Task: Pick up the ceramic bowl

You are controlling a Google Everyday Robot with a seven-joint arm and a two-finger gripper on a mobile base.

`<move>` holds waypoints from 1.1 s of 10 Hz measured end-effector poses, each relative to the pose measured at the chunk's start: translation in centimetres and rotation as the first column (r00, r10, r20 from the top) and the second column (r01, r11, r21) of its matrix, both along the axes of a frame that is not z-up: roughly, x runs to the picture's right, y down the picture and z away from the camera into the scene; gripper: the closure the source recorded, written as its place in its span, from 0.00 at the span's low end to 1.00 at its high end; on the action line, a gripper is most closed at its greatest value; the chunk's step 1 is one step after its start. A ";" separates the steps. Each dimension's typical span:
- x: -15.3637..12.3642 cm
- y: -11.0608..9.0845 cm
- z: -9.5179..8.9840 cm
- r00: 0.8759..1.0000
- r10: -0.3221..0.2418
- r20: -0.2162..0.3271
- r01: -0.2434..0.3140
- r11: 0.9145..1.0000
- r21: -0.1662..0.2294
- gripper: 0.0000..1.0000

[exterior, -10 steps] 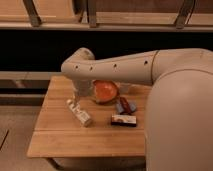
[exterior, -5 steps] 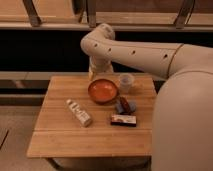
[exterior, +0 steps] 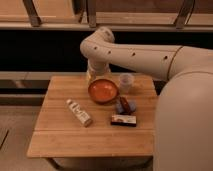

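The ceramic bowl is round, shallow and glossy orange-red. It sits upright on the wooden table, near the far edge at the middle. My white arm reaches in from the right, bends above the table and drops down just behind the bowl. The gripper is at the bowl's far left rim, high over the table's back edge, and nothing shows in it. A small translucent grey cup stands to the right of the bowl.
A white bottle lies on its side on the left of the table. A small dark blue and red object and a flat snack packet lie in front of the bowl. A dark shelf and railing run behind the table.
My arm has lifted off the table's middle and swung back, so its end now hangs behind the bowl. The bowl, once partly covered, now shows whole. Nothing on the table has moved.
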State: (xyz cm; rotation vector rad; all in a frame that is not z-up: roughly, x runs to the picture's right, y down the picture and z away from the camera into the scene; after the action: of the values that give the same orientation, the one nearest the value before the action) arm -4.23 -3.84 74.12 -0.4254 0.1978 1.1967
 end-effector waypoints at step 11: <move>-1.2 4.9 16.7 0.976 0.048 0.215 -0.003 0.978 -0.207 0.35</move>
State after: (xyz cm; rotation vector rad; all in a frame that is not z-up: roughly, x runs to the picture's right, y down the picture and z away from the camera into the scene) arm -5.48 1.06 90.80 -0.7391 0.1262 1.1490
